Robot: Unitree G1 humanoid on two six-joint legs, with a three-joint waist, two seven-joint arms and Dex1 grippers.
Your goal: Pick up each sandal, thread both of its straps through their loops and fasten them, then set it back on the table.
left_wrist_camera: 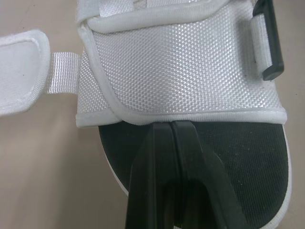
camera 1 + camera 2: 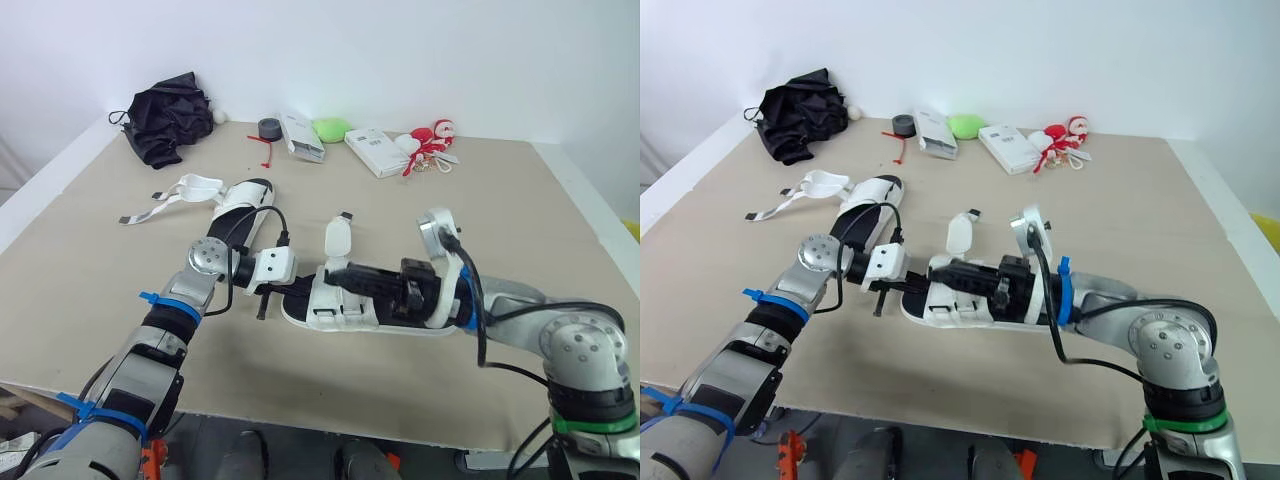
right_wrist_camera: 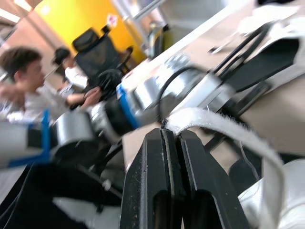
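the near sandal (image 2: 330,305) lies on the table (image 2: 520,200) between the two claws, its black footbed end right at the tips of the left claw (image 1: 171,125) and the rest of it under the reaching right claw (image 3: 170,132). the left claw is pressed narrow, fingers together and holding nothing, its tips over the dark sole just short of the wide white front band (image 1: 181,71). the right claw is also closed tight, and a white strap (image 3: 224,129) curves away from its very tips, so it looks to be pinching that strap, though the grip itself is hard to make out. from the head view a strap flap (image 2: 337,240) stands up loose just beyond the right claw's tips, not through any loop, and a black buckle (image 1: 269,43) sits unused on the far side of the band from the flap. so this sandal reads as in the threading stage, with nothing fastened yet that i can see. the far sandal (image 2: 245,200) lies well beyond the left claw, its straps (image 2: 160,205) splayed flat on the table, apparently untouched. by my judgement most of the task is left: both straps here, then the whole second sandal.
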